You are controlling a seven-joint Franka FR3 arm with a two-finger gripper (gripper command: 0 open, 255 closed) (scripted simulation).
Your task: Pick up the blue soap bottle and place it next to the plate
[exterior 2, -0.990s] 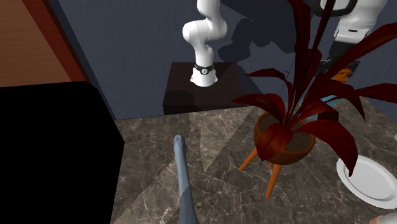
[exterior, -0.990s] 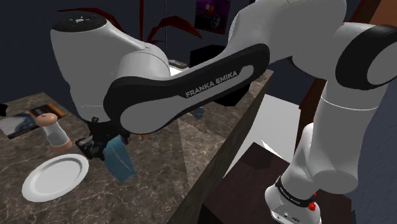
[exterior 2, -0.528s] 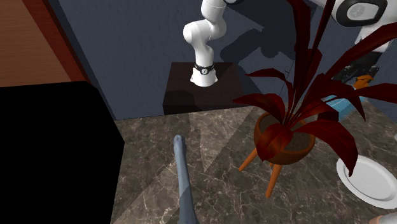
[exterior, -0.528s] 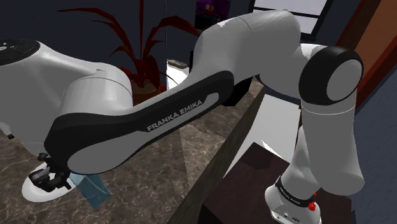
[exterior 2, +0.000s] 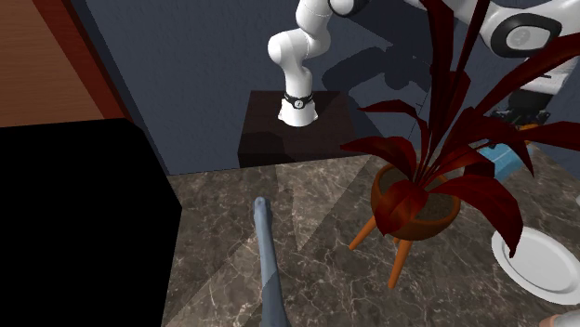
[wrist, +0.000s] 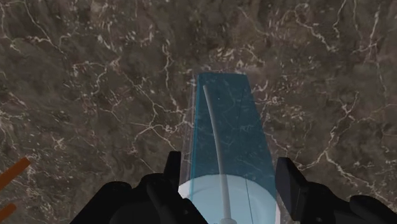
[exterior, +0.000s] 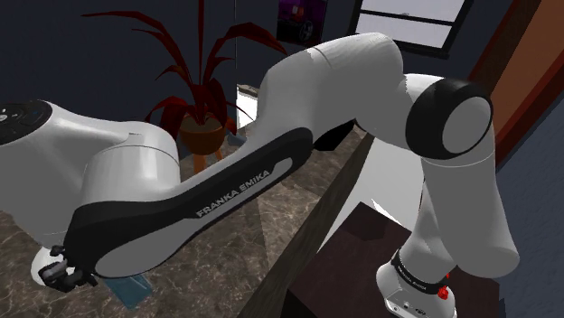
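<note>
In the shoulder view the arm (exterior: 226, 181) bends low across the marbled tabletop (exterior: 262, 226). Its black hand is down in the lower left corner, and the blue bottle (exterior: 134, 289) juts out of it just beside a white sliver of the plate (exterior: 39, 263). I judge this low reach to be a setting-down pose: the bottle is at the spot the task asks for, close to the plate but off it (whether its base touches the stone I cannot tell). White letters on the forearm's dark band read "FRANKA EMIKA" (exterior: 239, 187). The poster (exterior: 303, 16) on the far wall carries nothing legible.

In the second exterior view a red-leaved plant (exterior 2: 418, 190) on orange legs stands in front. The bottle shows there as a blue patch between the leaves, and the plate lies near it toward the lower right. No writing can be read.

In the wrist view the fingers (wrist: 289, 181) pinch the bottle from both sides near its rounded end. Its long body points away from the hand toward the tabletop. It is see-through, with a thin tube inside and no label.
</note>
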